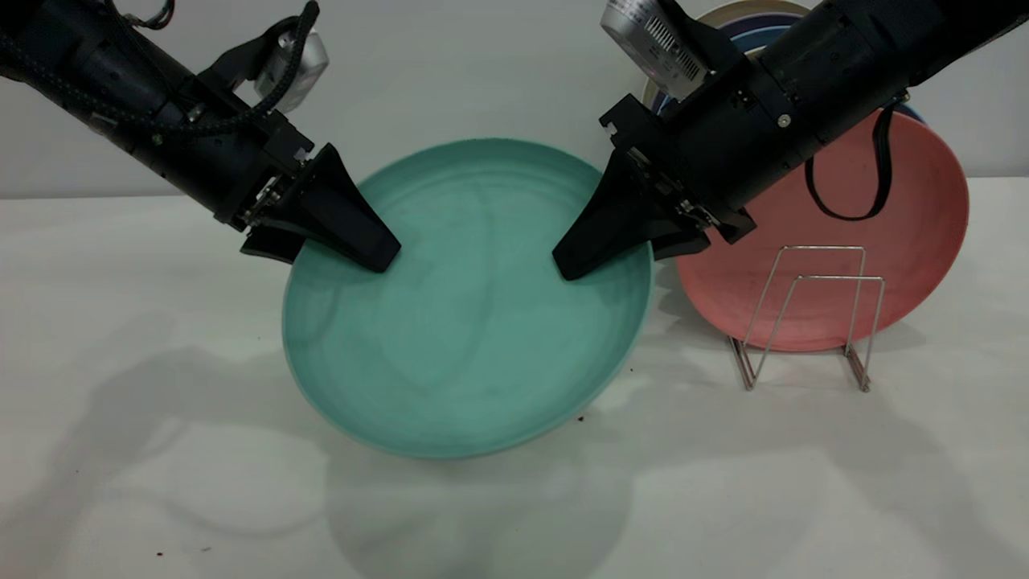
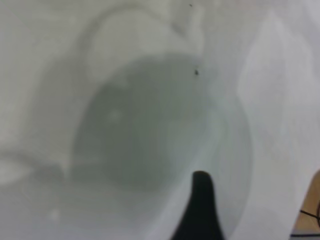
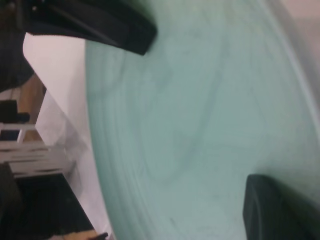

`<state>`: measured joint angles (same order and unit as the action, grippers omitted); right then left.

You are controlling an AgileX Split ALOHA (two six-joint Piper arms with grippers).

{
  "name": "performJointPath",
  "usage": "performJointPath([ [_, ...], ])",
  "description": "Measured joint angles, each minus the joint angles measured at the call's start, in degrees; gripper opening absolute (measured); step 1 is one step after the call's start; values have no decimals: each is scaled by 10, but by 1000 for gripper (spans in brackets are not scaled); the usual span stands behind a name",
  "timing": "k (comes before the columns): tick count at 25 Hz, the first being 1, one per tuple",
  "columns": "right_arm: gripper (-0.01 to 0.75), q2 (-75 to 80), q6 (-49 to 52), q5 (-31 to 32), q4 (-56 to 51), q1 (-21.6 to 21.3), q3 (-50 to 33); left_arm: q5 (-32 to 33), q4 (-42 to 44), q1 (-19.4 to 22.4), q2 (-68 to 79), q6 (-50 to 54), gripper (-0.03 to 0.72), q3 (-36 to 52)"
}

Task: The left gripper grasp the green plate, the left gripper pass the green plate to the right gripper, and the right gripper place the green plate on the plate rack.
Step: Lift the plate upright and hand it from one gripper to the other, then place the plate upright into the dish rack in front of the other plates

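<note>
The green plate (image 1: 470, 322) hangs tilted above the white table (image 1: 120, 386), its face turned toward the exterior camera, held at 1 point on its rim. The left gripper (image 1: 354, 241) is open at the rim at about 10 o'clock on the plate, 1 wedge finger across the face and the other behind the edge. The right gripper (image 1: 599, 245) bites the rim at about 2 o'clock in the same way, but with its fingers closed on the plate; the right wrist view shows the left gripper's finger (image 3: 95, 27) on the far edge of the plate. This looks like the handover step, with only the right arm gripping now. The plate rack (image 1: 812, 318) stands at 3 o'clock from the plate, a salmon-pink plate (image 1: 924, 233) already leaning in it. Next, I judge, the left gripper must back off cleanly, so the right arm alone can carry the plate to a free slot.
</note>
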<state>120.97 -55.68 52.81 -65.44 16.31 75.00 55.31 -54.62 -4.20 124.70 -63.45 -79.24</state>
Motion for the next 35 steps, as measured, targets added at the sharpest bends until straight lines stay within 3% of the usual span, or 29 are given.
performJointPath([
  [4, 94, 0, -2, 10, 34, -12, 0, 14, 0, 11, -18, 3, 708, 0],
  [11, 94, -6, -37, 10, 77, -15, 0, 23, 2, 41, -101, 4, 633, 0],
  [18, 94, -102, -226, 13, 147, -20, 0, 24, 9, 84, -171, 6, 596, 0],
  [23, 94, -196, -383, 3, 276, -20, 0, 25, 36, 87, -177, 21, 593, 1],
  [28, 94, -250, -372, -91, 354, -27, -1, 25, 42, 87, -177, 31, 593, 1],
  [35, 94, -254, -344, -103, 401, -76, -1, 25, 43, 87, -177, 32, 593, 1],
])
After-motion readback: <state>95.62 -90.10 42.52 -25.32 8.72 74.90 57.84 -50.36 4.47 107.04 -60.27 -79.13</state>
